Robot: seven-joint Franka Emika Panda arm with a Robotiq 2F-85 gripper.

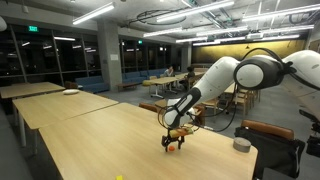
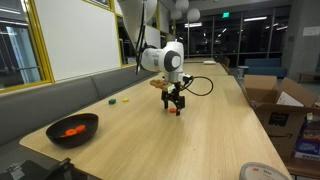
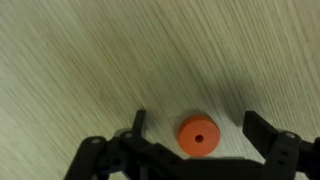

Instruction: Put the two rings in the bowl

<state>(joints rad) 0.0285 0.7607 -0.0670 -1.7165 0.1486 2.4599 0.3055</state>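
The orange ring [image 3: 198,137] lies flat on the wooden table, a small disc with a centre hole. My gripper [image 3: 200,128] is open and straddles it, one finger on each side with a gap to the ring. In both exterior views the gripper [image 1: 174,142] [image 2: 177,105] is down at the tabletop over the orange ring [image 1: 172,148] [image 2: 178,111]. The yellow ring [image 2: 113,101] lies apart, near the table edge on the bench side, and shows at the bottom of an exterior view [image 1: 118,177]. The small grey roll of tape [image 1: 241,145] stands near the table edge towards the robot's base.
A dark bowl [image 2: 72,128] with something orange in it stands on the table end. A small green piece [image 2: 127,100] lies beside the yellow ring. The roll of tape [image 2: 262,172] sits at the table corner. Cardboard boxes [image 2: 275,105] and chairs line one side, a bench the other.
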